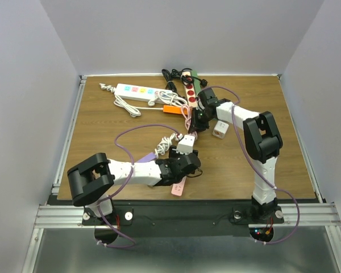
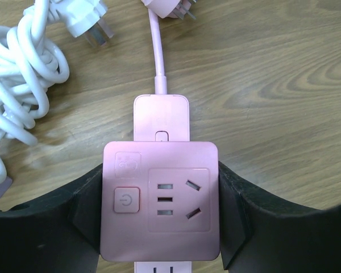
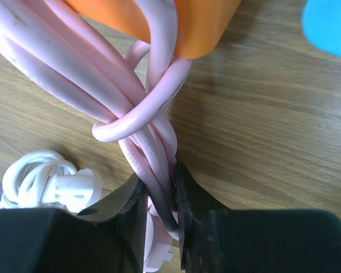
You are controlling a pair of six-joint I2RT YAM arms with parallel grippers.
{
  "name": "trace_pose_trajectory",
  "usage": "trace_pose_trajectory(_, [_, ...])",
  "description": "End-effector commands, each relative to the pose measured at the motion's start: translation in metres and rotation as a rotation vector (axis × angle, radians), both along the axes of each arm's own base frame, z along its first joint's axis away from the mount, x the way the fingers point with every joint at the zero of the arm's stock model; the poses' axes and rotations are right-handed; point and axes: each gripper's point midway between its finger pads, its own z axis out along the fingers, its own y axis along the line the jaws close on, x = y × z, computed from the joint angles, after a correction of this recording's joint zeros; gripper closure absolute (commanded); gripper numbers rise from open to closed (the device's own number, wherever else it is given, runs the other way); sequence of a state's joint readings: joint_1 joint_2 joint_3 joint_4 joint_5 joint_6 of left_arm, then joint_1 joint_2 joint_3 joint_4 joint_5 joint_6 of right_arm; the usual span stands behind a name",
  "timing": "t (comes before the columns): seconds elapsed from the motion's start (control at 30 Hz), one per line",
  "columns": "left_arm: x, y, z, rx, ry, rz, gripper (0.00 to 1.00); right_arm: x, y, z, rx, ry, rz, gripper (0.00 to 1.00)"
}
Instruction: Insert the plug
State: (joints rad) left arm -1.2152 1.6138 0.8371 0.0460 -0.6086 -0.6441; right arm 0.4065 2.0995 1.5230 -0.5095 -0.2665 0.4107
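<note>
A wooden table (image 1: 102,148) was seen from above, with both arms reached in over its middle. The left arm (image 1: 119,173) was laid low along the near edge and the right arm (image 1: 261,142) was bent in from the right.

A white strip (image 1: 135,91) was placed at the back left. A strip with red sockets (image 1: 188,91) was set just right of it, among black cables.

The pink strip (image 2: 162,199) was found at the near centre, beneath a socket cube held by the left gripper (image 2: 162,219), with one finger pressed on each side of the cube. Its socket face was turned up, and a power button was seen left of the cube's socket holes.

The pink cable (image 3: 142,114) was run from the strip's far end and bundled in a loop, partly over an orange part (image 3: 199,23). The bundle was pinched tightly by the right gripper (image 3: 161,199), with the fingers closed on it just above the table.

The pink plug (image 2: 169,7) was seen at the top edge of the left wrist view, beyond the strip and apart from it, not inserted. A white coil (image 2: 17,85) and a white plug (image 2: 88,20) were laid to its left. A white cube (image 1: 219,129) was set beside the right gripper.
</note>
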Motion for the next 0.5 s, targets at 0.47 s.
trace_pose_trajectory(0.47, [-0.095, 0.016, -0.117, 0.186, 0.390, -0.149, 1.00, 0.124, -0.100, 0.035, -0.174, -0.404, -0.364, 1.00])
